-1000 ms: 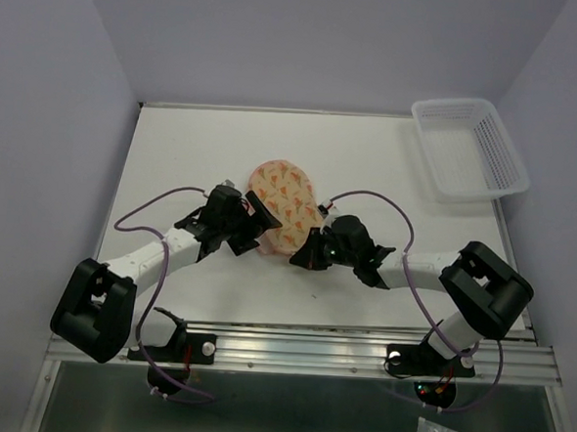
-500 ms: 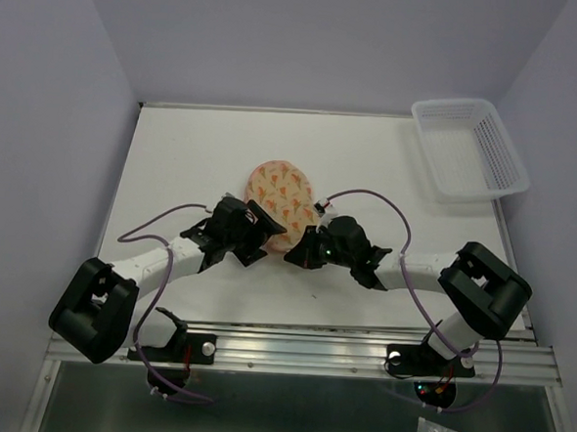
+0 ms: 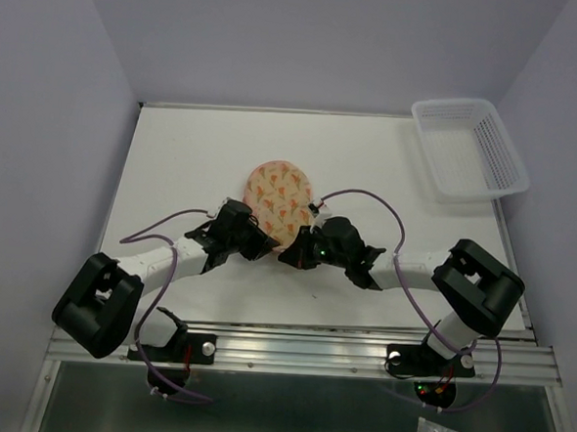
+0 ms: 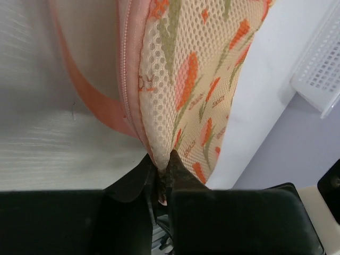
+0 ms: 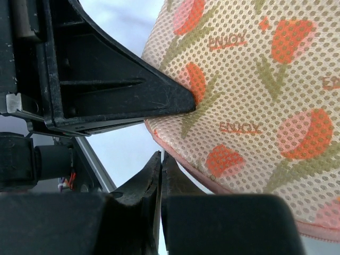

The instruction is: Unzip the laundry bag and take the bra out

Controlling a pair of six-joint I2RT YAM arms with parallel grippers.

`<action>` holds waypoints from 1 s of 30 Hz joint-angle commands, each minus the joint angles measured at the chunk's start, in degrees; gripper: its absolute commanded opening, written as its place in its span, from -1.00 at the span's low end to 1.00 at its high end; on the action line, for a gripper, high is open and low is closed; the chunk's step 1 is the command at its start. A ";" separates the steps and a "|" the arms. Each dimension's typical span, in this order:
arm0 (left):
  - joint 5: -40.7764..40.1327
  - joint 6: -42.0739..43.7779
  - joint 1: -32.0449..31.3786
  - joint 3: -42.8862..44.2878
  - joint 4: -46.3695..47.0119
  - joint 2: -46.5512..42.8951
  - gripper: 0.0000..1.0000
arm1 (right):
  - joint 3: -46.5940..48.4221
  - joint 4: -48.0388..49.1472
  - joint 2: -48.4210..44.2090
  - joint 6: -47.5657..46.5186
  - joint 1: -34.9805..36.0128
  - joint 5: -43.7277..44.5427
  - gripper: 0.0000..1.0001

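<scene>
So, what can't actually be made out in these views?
Bra: in no view; printed mesh of the laundry bag hides whatever is inside.
Zip slider: left wrist view, the zip runs down into the shut left end effector, which covers that end.
Right end effector: right wrist view, shut at the bag's pink edge; what it pinches is too small to tell.

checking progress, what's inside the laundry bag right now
The laundry bag looks zipped shut along its pink edging, and its printed mesh hides the contents: no bra can be made out. The left claw pinches its near end.
</scene>
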 commanded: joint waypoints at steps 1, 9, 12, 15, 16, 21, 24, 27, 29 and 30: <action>-0.79 0.58 -0.23 2.75 0.02 0.67 -1.00 | 1.84 3.67 -1.06 -0.22 0.58 -0.37 -0.99; -5.53 0.05 0.12 3.54 -4.46 -1.44 -1.00 | 0.17 -1.41 -3.68 -2.24 0.58 1.56 -0.99; -7.72 1.54 2.30 4.59 -7.10 -2.67 -1.00 | -1.23 -3.10 -6.32 -2.95 -0.11 1.84 -0.99; -7.20 3.91 5.82 5.38 -7.89 -3.03 -1.00 | -2.82 -4.42 -8.26 -3.91 -2.05 2.01 -0.99; -6.42 4.44 6.62 5.73 -8.85 -2.94 -1.00 | -3.69 -4.51 -8.61 -4.26 -3.62 1.40 -0.99; -5.09 7.78 10.49 8.02 -12.19 -1.71 -1.00 | -4.58 -4.33 -9.23 -6.80 -5.74 -2.12 -0.99; -5.53 10.49 12.59 10.47 -15.43 -0.48 -1.00 | -3.88 -4.59 -8.88 -8.74 -5.74 -2.57 -0.99; -4.14 13.66 15.14 10.49 -14.49 -0.21 -1.00 | -4.31 -5.91 -8.97 -9.89 -7.84 -1.59 -0.99; -1.76 16.90 16.72 9.61 -11.61 -0.74 -1.00 | -4.58 -6.00 -8.62 -9.98 -10.74 -2.47 -0.99; -1.06 18.14 17.95 9.69 -11.15 -0.83 -1.00 | -4.58 -6.35 -8.10 -10.07 -11.88 -3.69 -0.99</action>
